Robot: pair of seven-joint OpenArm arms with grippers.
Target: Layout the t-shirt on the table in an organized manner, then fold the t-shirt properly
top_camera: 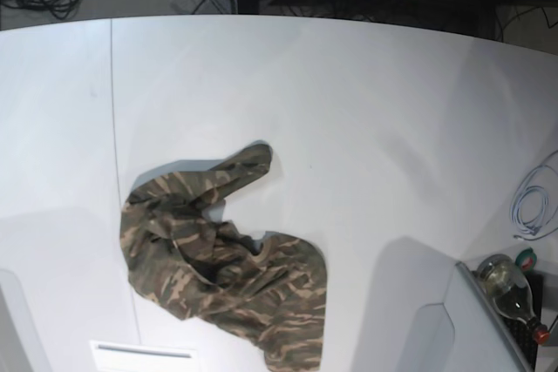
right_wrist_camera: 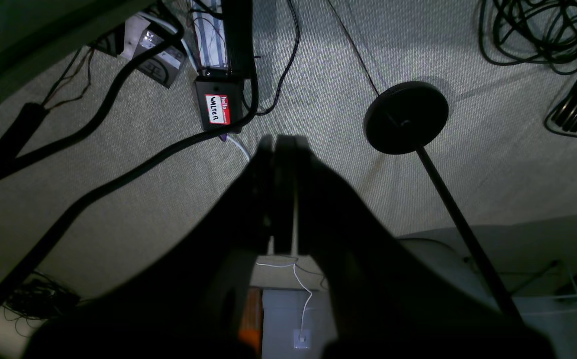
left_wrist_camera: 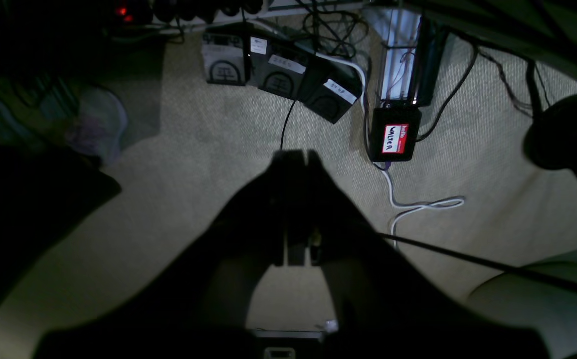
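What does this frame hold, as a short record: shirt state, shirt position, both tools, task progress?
shirt state: t-shirt crumpled in a heap, not spread, not folded
shirt position: on the table, near edge, just beside the thin dark seam
left tool: shut, empty, pointing at carpeted floor, off the table
right tool: shut, empty, also over the floor
arms in base view: both gripper tips visible at the top edge
task progress: layout not yet begun

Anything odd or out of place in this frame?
The t-shirt lies crumpled in a heap on the table, not laid out. Both wrist cameras look at carpet and cables, not the table: the left end effector and right end effector are shut and empty.
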